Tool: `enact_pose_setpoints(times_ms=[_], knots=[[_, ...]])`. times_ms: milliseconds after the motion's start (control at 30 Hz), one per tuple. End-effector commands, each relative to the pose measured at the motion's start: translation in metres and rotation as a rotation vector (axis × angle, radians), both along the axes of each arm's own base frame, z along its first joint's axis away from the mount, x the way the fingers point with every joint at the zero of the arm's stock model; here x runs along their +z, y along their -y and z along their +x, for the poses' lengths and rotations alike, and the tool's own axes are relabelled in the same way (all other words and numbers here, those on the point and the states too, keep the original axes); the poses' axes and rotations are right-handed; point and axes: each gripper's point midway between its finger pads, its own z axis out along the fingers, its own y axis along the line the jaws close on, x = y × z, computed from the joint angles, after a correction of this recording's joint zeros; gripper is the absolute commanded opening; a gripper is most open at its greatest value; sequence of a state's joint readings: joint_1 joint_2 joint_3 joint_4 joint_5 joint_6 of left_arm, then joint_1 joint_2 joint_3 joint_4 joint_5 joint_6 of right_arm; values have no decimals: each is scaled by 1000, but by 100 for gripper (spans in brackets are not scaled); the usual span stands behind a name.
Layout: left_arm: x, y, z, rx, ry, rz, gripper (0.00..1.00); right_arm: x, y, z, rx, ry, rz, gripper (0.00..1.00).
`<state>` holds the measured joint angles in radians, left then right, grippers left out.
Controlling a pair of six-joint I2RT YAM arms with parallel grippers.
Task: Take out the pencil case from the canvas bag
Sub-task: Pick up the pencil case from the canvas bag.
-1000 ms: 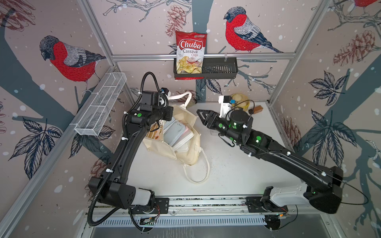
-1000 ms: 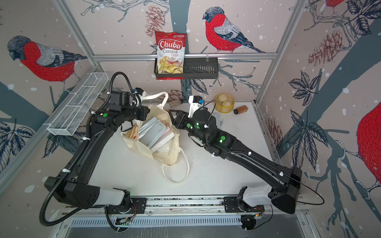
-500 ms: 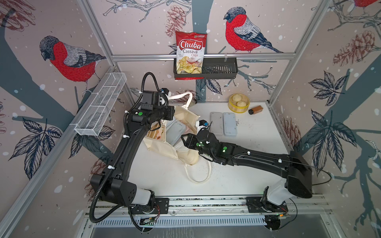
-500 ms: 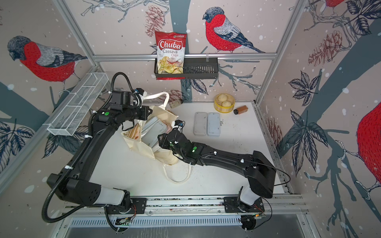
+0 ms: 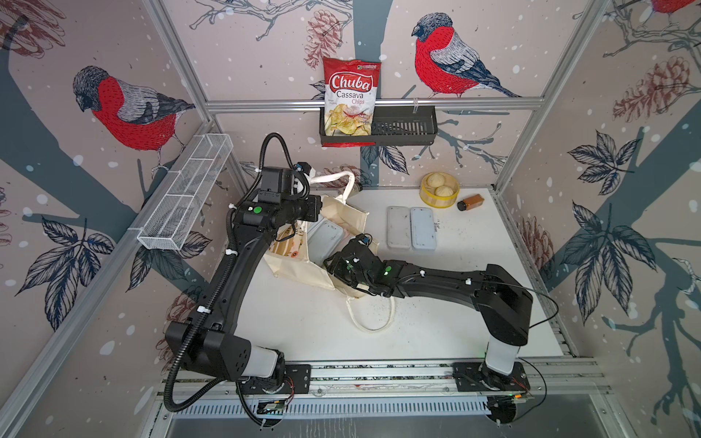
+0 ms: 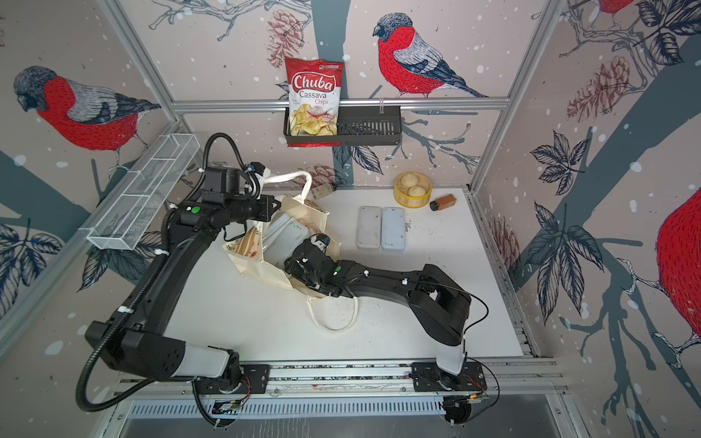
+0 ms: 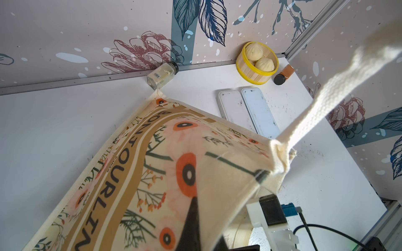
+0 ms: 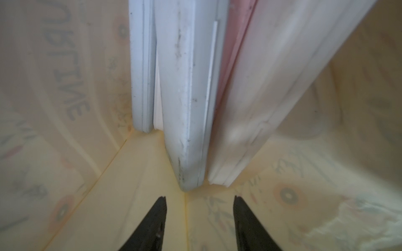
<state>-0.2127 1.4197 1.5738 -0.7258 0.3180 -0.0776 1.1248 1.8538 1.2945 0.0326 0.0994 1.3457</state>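
— Where is the pencil case (image 8: 187, 108) being held?
— Inside the canvas bag (image 5: 299, 265), just ahead of the right gripper (image 8: 199, 217), whose jaws are being held half apart, empty.
— And the left gripper (image 7: 195, 208)?
— The bag's cloth, lettered "BONJOUR", is being pinched by it. Farthest back, a packet (image 5: 351, 98) reading "Chuba Cassava Chips" is being displayed.

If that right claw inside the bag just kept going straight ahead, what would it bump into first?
Most likely the near corner of the pale grey pencil case, which stands on edge just ahead of the open right gripper inside the canvas bag. Depth is hard to judge.
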Motion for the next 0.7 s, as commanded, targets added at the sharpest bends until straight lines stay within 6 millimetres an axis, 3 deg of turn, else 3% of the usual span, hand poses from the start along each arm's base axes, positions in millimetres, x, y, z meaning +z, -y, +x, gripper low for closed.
enact_pose_setpoints(times_ms=[0, 233, 667], knots=[[9, 5, -2, -30, 27, -32, 0, -7, 8, 9, -80, -31, -7, 52], [13, 8, -7, -49, 32, -49, 0, -14, 21, 29, -163, -20, -24, 52], [13, 10, -11, -63, 34, -56, 0, -34, 28, 44, -230, -38, -53, 52]])
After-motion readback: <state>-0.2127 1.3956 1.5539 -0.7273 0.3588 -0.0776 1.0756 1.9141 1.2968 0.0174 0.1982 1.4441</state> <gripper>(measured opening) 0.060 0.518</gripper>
